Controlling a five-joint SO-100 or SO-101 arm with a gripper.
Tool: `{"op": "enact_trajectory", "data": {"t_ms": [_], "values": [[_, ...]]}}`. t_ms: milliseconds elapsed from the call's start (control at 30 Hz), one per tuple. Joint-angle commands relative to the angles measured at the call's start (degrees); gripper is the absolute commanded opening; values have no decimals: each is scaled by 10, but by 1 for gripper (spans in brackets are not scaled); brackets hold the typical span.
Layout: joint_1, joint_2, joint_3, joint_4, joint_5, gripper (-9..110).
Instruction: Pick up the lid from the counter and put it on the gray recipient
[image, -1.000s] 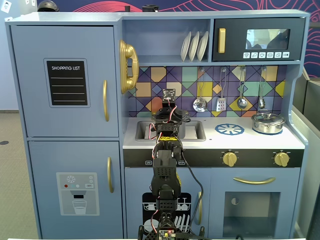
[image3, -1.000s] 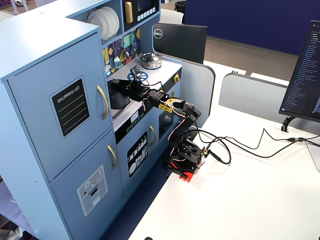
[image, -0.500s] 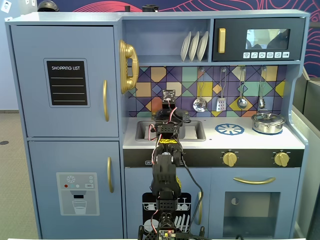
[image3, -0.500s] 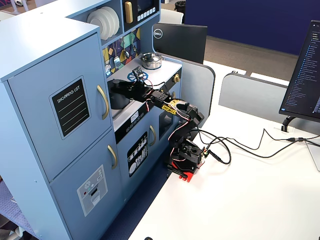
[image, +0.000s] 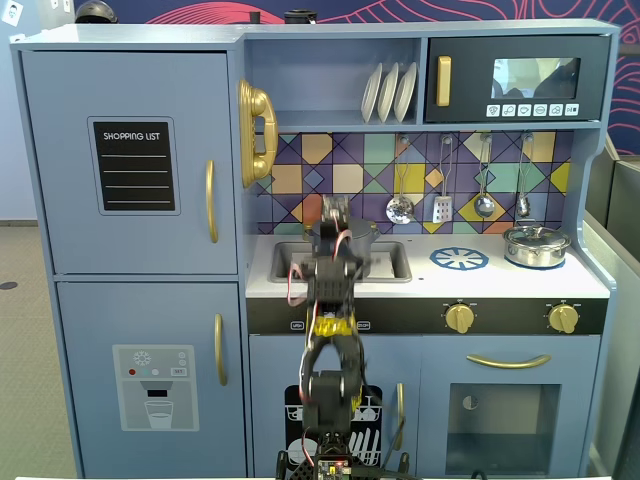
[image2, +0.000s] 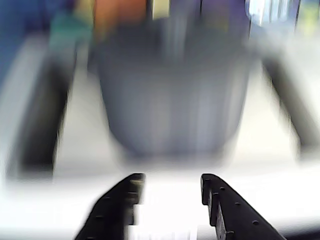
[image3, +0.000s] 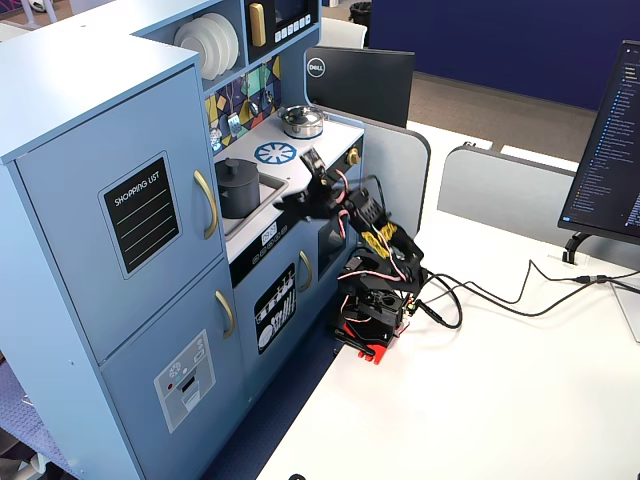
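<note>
The matte dark gray pot (image3: 237, 190) stands in the sink basin of the white counter (image3: 332, 135). A flat dark lid (image3: 237, 165) with a small knob seems to lie on top of it. In the wrist view the pot (image2: 172, 95) fills the middle, blurred, beyond my fingers. My gripper (image2: 170, 181) is open and empty, its black fingers (image2: 222, 205) apart over the white counter edge. From the side my gripper (image3: 300, 197) hovers just in front of the sink, apart from the pot. From the front my arm (image: 330, 290) hides most of the pot (image: 369, 234).
A shiny silver pot (image: 537, 245) with its own lid stands at the counter's right end, beside the blue-patterned burner (image: 459, 259). Utensils (image: 441, 205) hang on the tiled back wall above the counter. The cabinet (image: 130, 160) stands left of the sink.
</note>
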Motion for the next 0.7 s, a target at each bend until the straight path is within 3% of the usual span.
{"op": "enact_trajectory", "data": {"t_ms": [0,267,667], "values": [[23,70,91,9,38,0],[-29,162,294,68,73,0],[-57,162,433,221,73,0]]}}
